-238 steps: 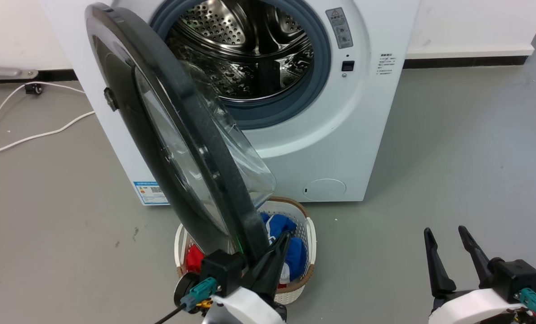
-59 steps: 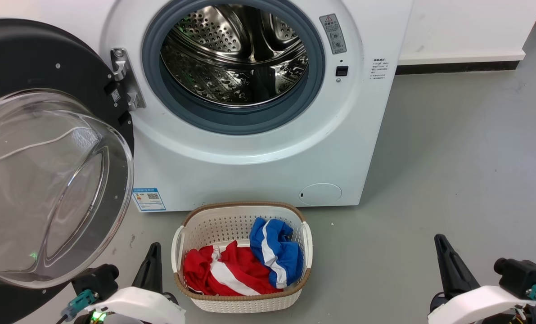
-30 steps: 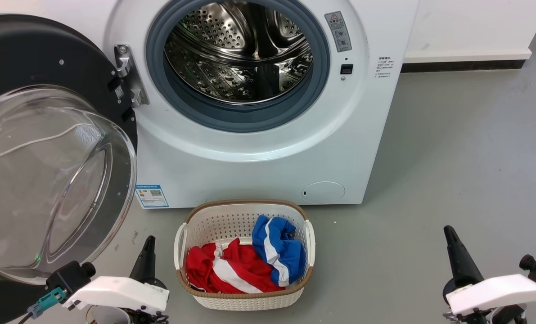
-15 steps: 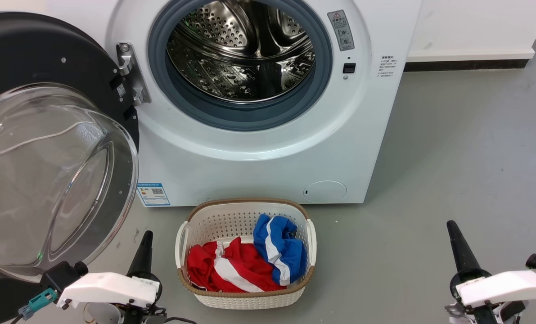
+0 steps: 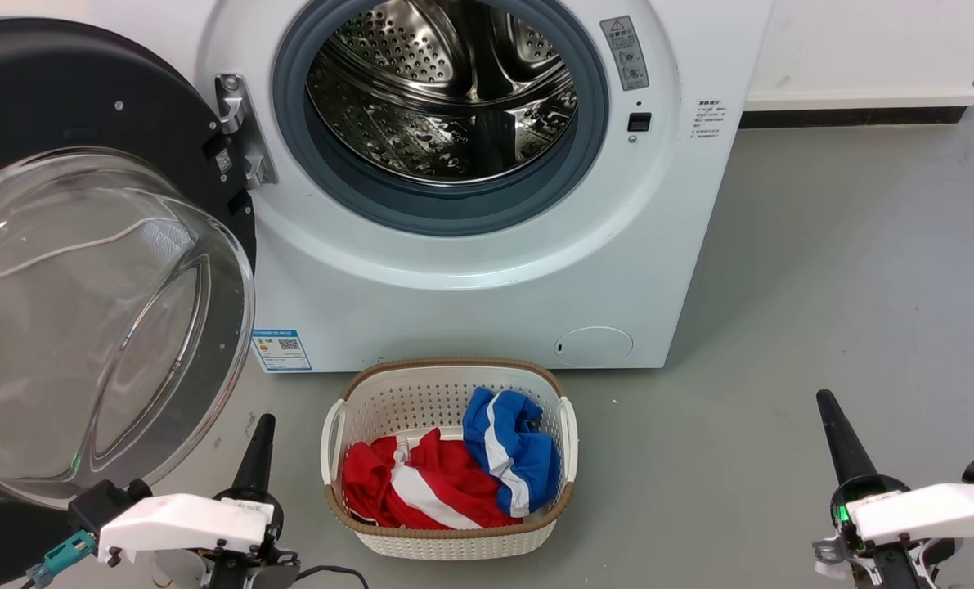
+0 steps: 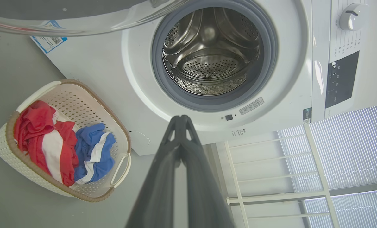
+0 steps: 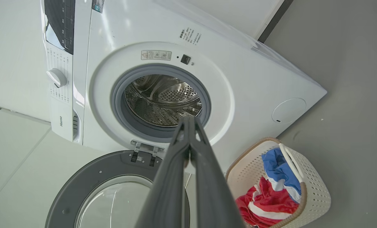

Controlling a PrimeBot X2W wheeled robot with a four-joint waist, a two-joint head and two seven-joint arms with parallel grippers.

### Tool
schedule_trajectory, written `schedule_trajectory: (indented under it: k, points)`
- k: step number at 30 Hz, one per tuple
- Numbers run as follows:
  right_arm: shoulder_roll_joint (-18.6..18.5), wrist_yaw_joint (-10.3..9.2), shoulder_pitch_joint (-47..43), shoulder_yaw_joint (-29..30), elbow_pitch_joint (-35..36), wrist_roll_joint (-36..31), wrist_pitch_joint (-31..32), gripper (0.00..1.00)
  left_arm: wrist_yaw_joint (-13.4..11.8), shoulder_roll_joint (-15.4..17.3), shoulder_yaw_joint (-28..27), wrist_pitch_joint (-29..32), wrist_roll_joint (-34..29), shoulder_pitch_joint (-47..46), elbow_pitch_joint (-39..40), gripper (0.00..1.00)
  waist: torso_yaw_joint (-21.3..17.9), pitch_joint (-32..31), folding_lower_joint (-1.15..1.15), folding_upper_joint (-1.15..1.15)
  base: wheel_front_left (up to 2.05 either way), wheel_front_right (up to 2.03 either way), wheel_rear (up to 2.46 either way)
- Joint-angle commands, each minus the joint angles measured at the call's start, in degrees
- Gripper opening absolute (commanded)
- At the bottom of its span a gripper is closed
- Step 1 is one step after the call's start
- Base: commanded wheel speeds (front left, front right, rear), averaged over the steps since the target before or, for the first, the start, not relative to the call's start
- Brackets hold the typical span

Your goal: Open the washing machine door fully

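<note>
You'll find the washing machine door [image 5: 102,90], a glossy black disc with a bulging clear glass bowl, standing wide open on its metal hinge [image 5: 237,131] beside the boxy white washing machine [image 5: 470,286], whose perforated steel drum [image 5: 446,98] shows inside a grey-blue rubber ring [image 5: 454,219]. Your left gripper [image 6: 181,121] and right gripper [image 7: 188,120] hang low over the grey floor [image 5: 822,270], each with its long dark fingers pressed together on nothing. A white perforated laundry basket [image 5: 446,544] with a brown rim sits just before the machine, holding crumpled red cloth [image 5: 405,491] and blue cloth [image 5: 507,458].
</note>
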State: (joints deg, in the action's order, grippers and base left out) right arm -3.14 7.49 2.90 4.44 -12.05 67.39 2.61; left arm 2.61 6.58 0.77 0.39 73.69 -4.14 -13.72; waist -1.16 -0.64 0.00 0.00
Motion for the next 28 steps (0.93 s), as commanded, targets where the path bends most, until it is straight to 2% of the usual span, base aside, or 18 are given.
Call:
schedule_trajectory:
  k: [1, 28]
  points:
    - [0.09, 0.01, 1.27, 0.17, 0.15, 1.36, 0.24, 0.0, 0.56, -0.17, -0.67, 0.31, 1.03, -1.59, 0.25, 0.0, 0.02, 0.02, 0.0, 0.0, 0.0, 0.0, 0.0]
    - [0.21, 0.0, 2.67, 1.37, -1.15, 15.38, 2.48, 0.0, 3.18, -2.29, -4.61, 3.8, 11.58, -2.1, -0.09, 0.0, 0.63, 0.44, 0.0, 0.0, 0.0, 0.0, 0.0]
